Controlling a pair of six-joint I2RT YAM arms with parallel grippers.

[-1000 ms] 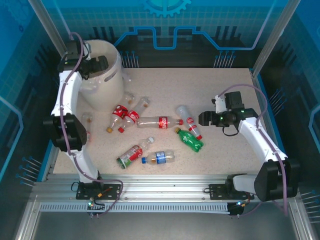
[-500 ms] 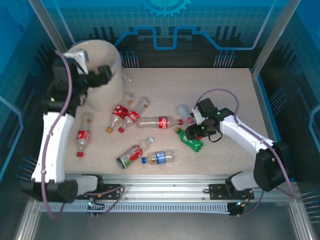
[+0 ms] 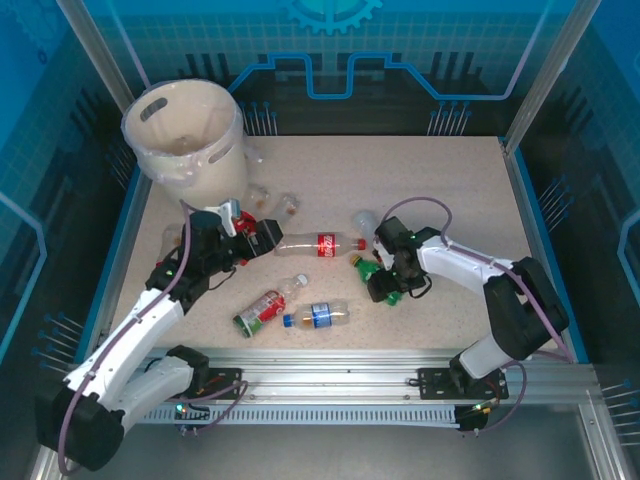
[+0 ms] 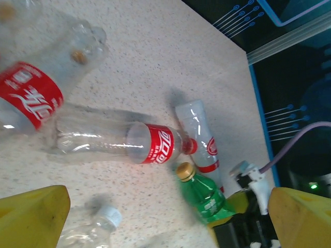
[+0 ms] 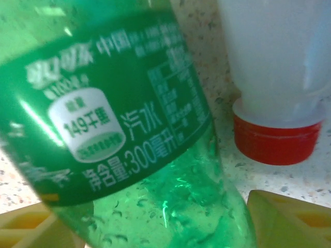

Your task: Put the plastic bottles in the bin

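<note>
The bin (image 3: 185, 135) stands at the far left corner. Plastic bottles lie scattered mid-table: a long red-labelled one (image 3: 318, 243) (image 4: 124, 142), a white-labelled one with a red cap (image 3: 368, 228) (image 4: 199, 134) (image 5: 274, 77), a blue-labelled one (image 3: 318, 315) and a red-and-green-labelled one (image 3: 262, 310). My right gripper (image 3: 385, 285) (image 5: 150, 227) is open, its yellow fingers (image 5: 289, 222) astride the green bottle (image 3: 372, 270) (image 5: 129, 129) (image 4: 204, 199). My left gripper (image 3: 258, 236) (image 4: 165, 227) is open and empty, high over the red-labelled bottles by the long one's base.
Two small clear bottles (image 3: 262, 195) lie close to the bin's foot, and another (image 3: 170, 240) lies at the left edge. A clear white-capped bottle (image 4: 93, 227) lies under the left fingers. Blue walls enclose the table; the far right half is bare.
The left arm swung down from the bin rim to above the bottles at mid-left. The right gripper moved left and down onto the green bottle.
</note>
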